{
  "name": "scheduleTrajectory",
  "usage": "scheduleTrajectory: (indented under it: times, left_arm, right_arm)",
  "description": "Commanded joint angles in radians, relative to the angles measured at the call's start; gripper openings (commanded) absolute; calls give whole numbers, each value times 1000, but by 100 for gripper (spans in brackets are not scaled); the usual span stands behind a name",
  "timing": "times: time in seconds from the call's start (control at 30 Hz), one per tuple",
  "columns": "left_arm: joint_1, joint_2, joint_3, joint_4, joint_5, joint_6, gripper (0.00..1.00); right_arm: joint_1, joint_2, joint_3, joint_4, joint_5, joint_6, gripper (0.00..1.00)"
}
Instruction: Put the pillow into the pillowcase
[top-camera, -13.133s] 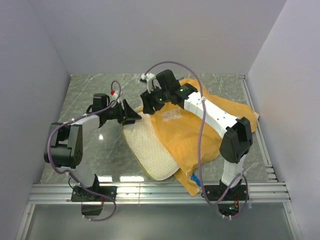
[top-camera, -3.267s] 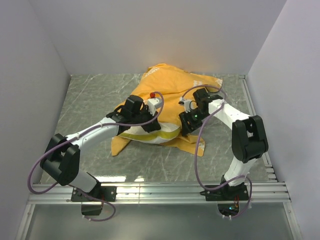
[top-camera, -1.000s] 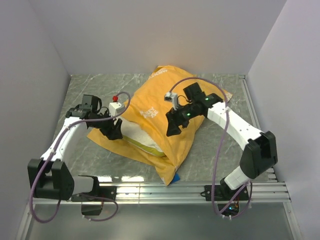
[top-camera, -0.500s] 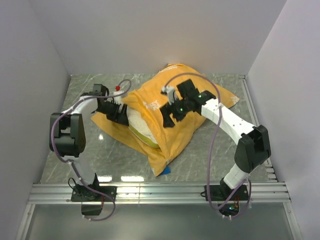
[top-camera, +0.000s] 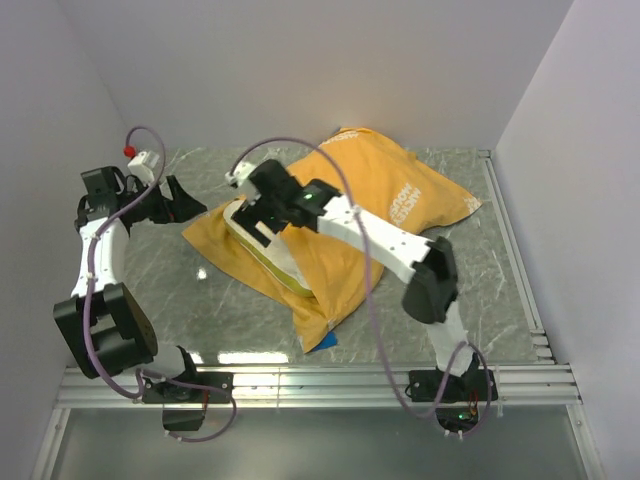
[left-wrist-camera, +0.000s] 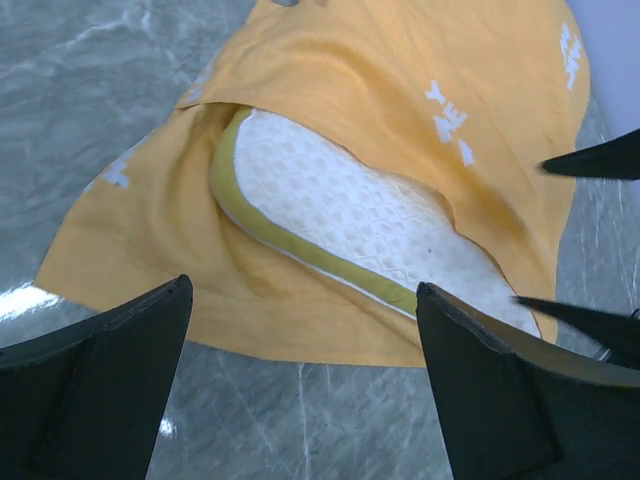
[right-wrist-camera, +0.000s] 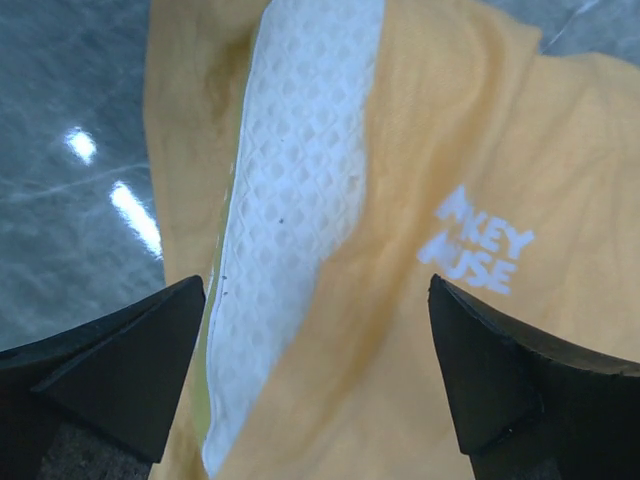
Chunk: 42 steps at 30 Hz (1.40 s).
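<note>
Grey marbled table (top-camera: 180, 300); pale walls (top-camera: 300, 70) around; slotted metal rail (top-camera: 320, 385), perhaps aluminium

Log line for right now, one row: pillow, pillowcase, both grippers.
pillow: partly inside, one edge exposed | pillowcase: orange side out, mouth open | left gripper: open, empty | right gripper: open, over pillow edge

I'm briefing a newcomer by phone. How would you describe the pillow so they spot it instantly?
On the grey marbled table, find the big orange-yellow pillowcase in the middle. The pillow pokes out of its left-hand opening: cream-white, quilted, edged with a yellow-green band.
</note>
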Motion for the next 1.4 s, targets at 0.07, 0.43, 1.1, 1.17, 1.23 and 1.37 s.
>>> scheduleTrajectory:
  times: [0.07, 0.43, 1.1, 1.17, 1.23, 1.37]
  left_arm:
    - [90, -48, -59, 7, 14, -52, 99]
    - [124, -151, -203, 73, -35, -62, 99]
    - [-249, -295, -511, 551, -270, -497, 99]
    - [-318, -268, -507, 623, -288, -561, 99]
    - [-358, -235, -524, 683, -340, -667, 99]
    - [-497, -170, -485, 714, -506, -715, 92]
  right_arm:
    - [77, 203, 182, -152, 117, -4, 100]
    - [92, 369, 112, -94, 264, -25, 99]
    - [-287, -79, -111, 189, -735, 401, 0]
    - [-302, -88, -128, 229, -748, 450, 0]
    - [-311, -90, -134, 261, -762, 485, 0]
    - [-317, -77, -151, 321, -779, 570, 0]
